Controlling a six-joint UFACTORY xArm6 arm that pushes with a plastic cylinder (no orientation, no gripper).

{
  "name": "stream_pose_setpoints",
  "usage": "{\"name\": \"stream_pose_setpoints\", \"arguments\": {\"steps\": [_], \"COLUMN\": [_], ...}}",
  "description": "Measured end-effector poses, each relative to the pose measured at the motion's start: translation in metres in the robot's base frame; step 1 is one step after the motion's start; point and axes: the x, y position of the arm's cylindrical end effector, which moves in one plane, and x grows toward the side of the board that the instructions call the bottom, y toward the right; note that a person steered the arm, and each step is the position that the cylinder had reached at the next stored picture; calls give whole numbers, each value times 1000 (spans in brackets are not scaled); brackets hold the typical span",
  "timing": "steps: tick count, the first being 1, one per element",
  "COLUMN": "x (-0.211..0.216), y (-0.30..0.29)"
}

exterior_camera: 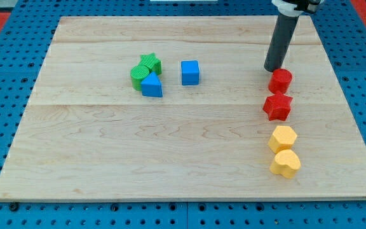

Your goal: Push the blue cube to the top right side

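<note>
- My tip rests on the wooden board at the far right, just beside the red round block and a little to its far-left; it has no jaws to open or close, and it touches no block that I can be sure of.
- The blue cube sits well to the left of my tip, around the middle of the far half, apart from the blue triangle and the 2 green blocks.
- Nothing of the push looks done: the cube is not in the far right corner.
- Remaining, as I judge it: get round to the cube's left side, then push it right and far.
- Nearer on the right lie a red star and 2 yellow blocks.
</note>
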Motion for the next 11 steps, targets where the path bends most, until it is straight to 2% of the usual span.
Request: {"name": "stream_pose_setpoints", "arguments": {"steps": [3, 5, 6, 8, 9, 10, 11], "x": [-1, -8, -15, 46, 44, 7, -24], "y": [-5, -89, -87, -168, -218, -235, -218]}}
